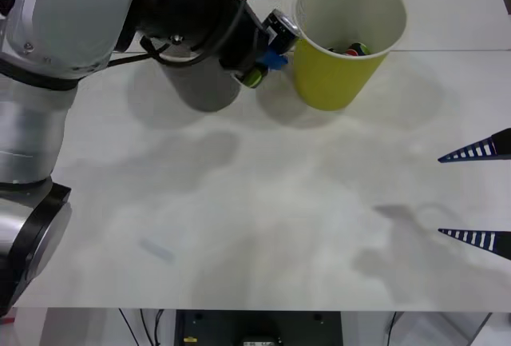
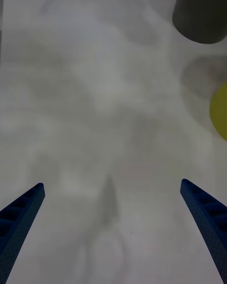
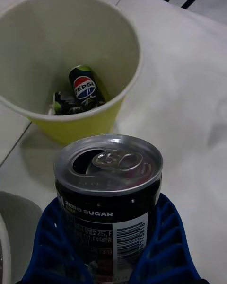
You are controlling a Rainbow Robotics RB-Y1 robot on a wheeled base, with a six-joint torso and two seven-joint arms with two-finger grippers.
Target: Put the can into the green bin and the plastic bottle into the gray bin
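Left gripper (image 1: 267, 57): upper centre of the front view, fingers clamped on the can (image 1: 275, 34).
Can: long axis tilted, silver top toward the green bin (image 1: 345, 42) just beside it.
Right gripper (image 1: 477, 194): right edge, fingers spread wide, holding nothing.

White table (image 1: 263, 226), soft shadows; cables below front edge.

Right gripper (image 2: 111, 213) jaws wide apart above white table (image 2: 94, 99); gray bin (image 2: 201, 12), green bin (image 2: 220, 111) beyond.

A lab-like test bench; plain white table (image 1: 263, 226), cables (image 1: 152, 322) beneath it.
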